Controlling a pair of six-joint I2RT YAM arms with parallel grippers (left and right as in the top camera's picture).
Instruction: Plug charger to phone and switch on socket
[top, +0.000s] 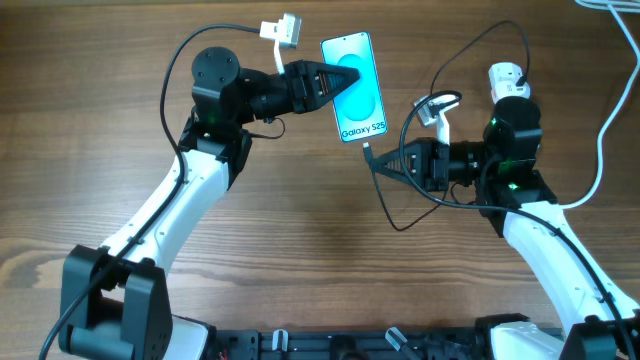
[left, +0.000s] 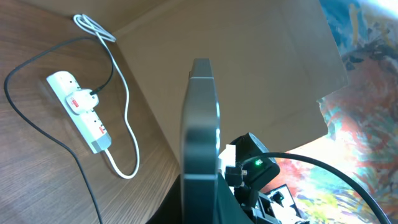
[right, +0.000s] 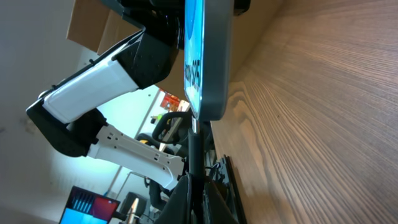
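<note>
Phone (top: 365, 108) is held near 12 o'clock above the table (top: 300, 250) in the overhead view. Its cyan-green screen is glowing and facing up, and its "Galaxy S25" end is pointing toward 6 o'clock. The left gripper (top: 340, 82) is reaching in from the phone's 9 o'clock side, and its dark fingers are clamping the phone across the middle, one of them lying over the screen. In the left wrist view the phone is showing edge-on, rising straight up from between those fingers. Its back is not touching the wood.

At the phone's 6 o'clock end, the right gripper (top: 382, 160) is pinching its jaws together on the charger (top: 400, 227), just behind the plug tip (top: 368, 150). That tip is meeting the phone's lower edge. In the right wrist view the tip is standing in line with that end of the phone and touching it; how deep it is sitting cannot be told.

From the right gripper the black cable is looping out toward 5 o'clock and curving back under the right arm. Another stretch is arching over toward the socket (top: 507, 78), which is lying near 2 o'clock on the table, partly under that arm. In the left wrist view the socket is lying flat on the wood with its red markings showing. A dark cable is running into it and the white lead (left: 127, 124) is curling off one end. Its switches are showing too small to read.
</note>
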